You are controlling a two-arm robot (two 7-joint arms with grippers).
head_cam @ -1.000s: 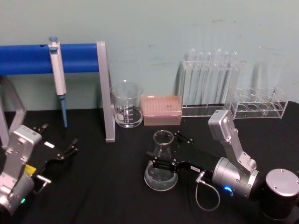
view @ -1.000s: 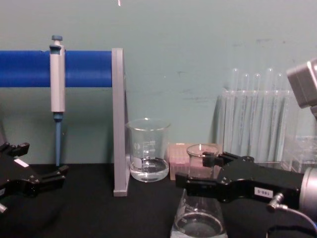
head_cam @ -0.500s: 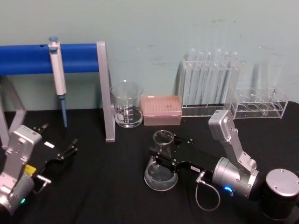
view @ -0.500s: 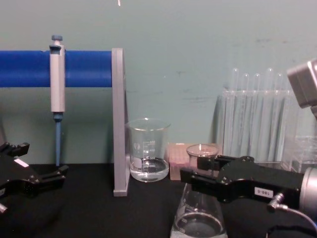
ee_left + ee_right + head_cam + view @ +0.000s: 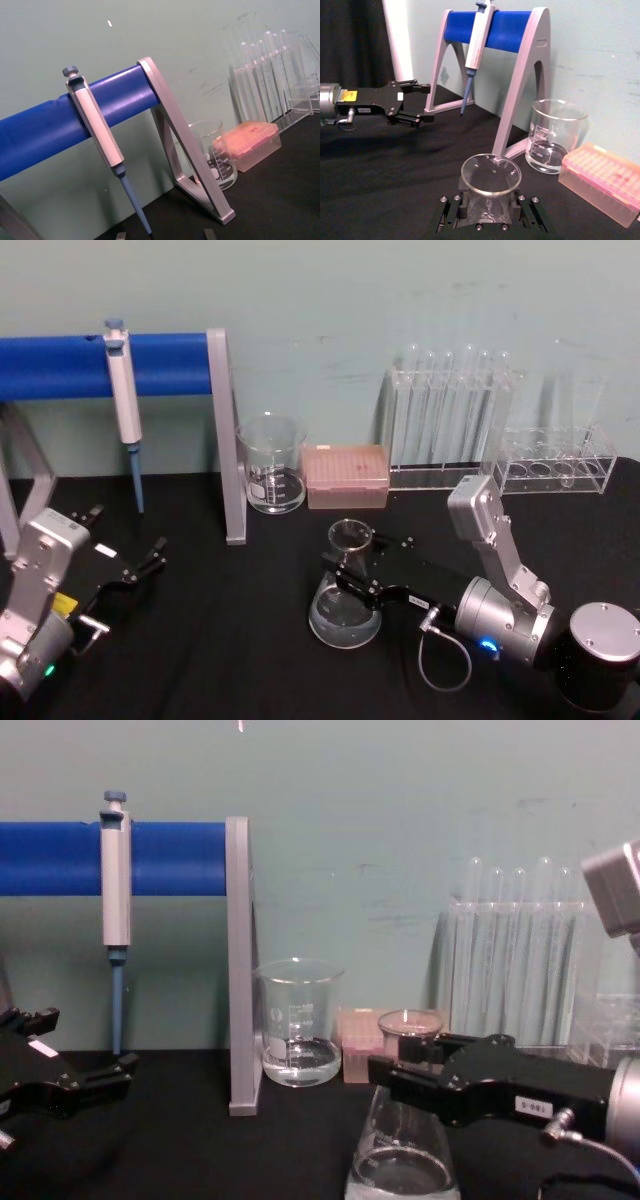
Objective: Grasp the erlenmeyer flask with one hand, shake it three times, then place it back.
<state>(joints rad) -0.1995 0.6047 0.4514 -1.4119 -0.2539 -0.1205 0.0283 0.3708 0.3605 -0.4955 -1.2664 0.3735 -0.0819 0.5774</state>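
The erlenmeyer flask (image 5: 343, 605) is clear glass with a wide base and sits at the middle of the black table, its neck leaning slightly. My right gripper (image 5: 352, 552) is shut on that neck, coming in from the right. From the chest, the black jaws of the right gripper (image 5: 405, 1058) cross the flask (image 5: 400, 1160) just below its rim. In the right wrist view the flask's rim (image 5: 491, 173) sits between the two jaws. My left gripper (image 5: 125, 537) is parked at the far left, open and holding nothing.
A glass beaker (image 5: 271, 477) holding some liquid and a pink tip box (image 5: 345, 476) stand behind the flask. Test tube racks (image 5: 450, 420) line the back right. A pipette (image 5: 124, 400) hangs on the blue-barred stand (image 5: 226, 440) at the back left.
My right gripper has closed on the flask's neck. The left arm has not moved.
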